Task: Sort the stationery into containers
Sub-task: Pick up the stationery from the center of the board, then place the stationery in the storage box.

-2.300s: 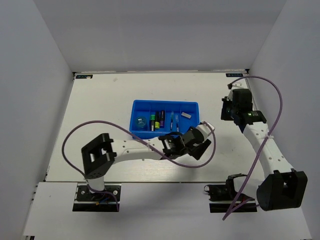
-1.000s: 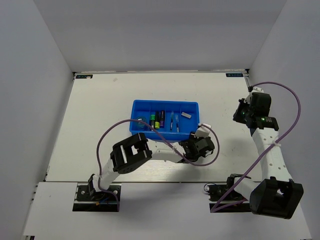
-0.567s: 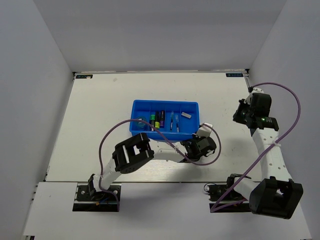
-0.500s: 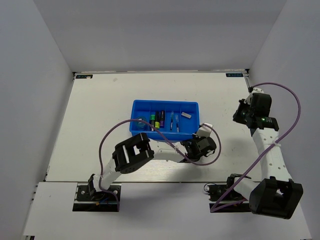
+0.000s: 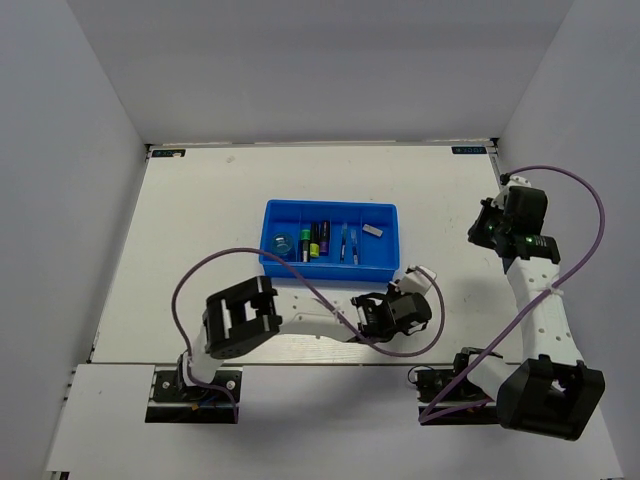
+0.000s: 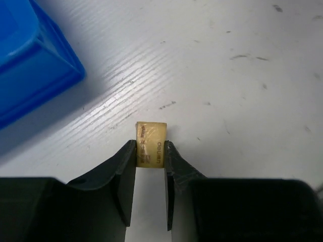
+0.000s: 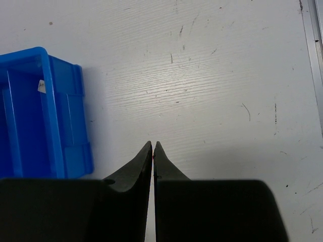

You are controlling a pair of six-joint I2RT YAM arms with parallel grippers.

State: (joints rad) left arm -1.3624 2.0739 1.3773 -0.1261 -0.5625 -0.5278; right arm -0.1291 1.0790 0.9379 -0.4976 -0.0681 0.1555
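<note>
My left gripper [image 6: 150, 150] is shut on a small beige eraser [image 6: 151, 143] and holds it a little above the table surface, just right of the blue tray's corner [image 6: 30, 65]. In the top view the left gripper [image 5: 405, 300] sits near the tray's front right corner. The blue tray [image 5: 330, 206] holds a bluish round piece [image 5: 281, 243], a yellow-black highlighter [image 5: 311, 246], a purple-black marker [image 5: 322, 238], two thin pens [image 5: 347, 243] and a white eraser [image 5: 372, 229]. My right gripper [image 7: 153, 146] is shut and empty over bare table, right of the tray [image 7: 45, 116]; it also shows in the top view [image 5: 488, 226].
White walls enclose the table on three sides. The table's right edge rail [image 7: 314, 60] runs close to the right gripper. The left arm's purple cable [image 5: 300, 285] loops over the table in front of the tray.
The left arm's elbow has swung left and toward the near edge, and its gripper has drawn slightly away from the tray. The right arm has barely moved.
</note>
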